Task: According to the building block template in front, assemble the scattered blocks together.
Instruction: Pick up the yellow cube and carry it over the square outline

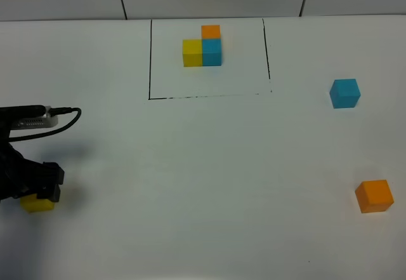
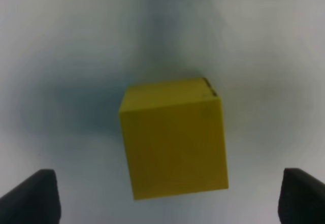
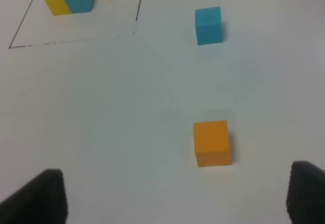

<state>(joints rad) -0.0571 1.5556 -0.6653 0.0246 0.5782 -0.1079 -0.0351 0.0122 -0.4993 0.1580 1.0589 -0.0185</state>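
Item: yellow cube [image 2: 175,137] sat near table's [image 1: 190,178] left edge, toward front corner, directly beneath left gripper [image 1: 38,190], centred between jaws. Jaws stood wide, gripping nothing, clear of both sides. Left arm nearer.

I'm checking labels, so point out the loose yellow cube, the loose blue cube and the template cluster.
loose yellow cube [image 2: 175,148]: left wrist view, large facing side.
loose blue cube [image 1: 345,93]: exterior high view, its middle.
template cluster [image 1: 212,51]: exterior high view, its blue cube.

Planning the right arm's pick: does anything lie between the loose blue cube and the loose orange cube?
Nothing: only bare table separates the blue cube and the orange cube, as the exterior high and right wrist views show.
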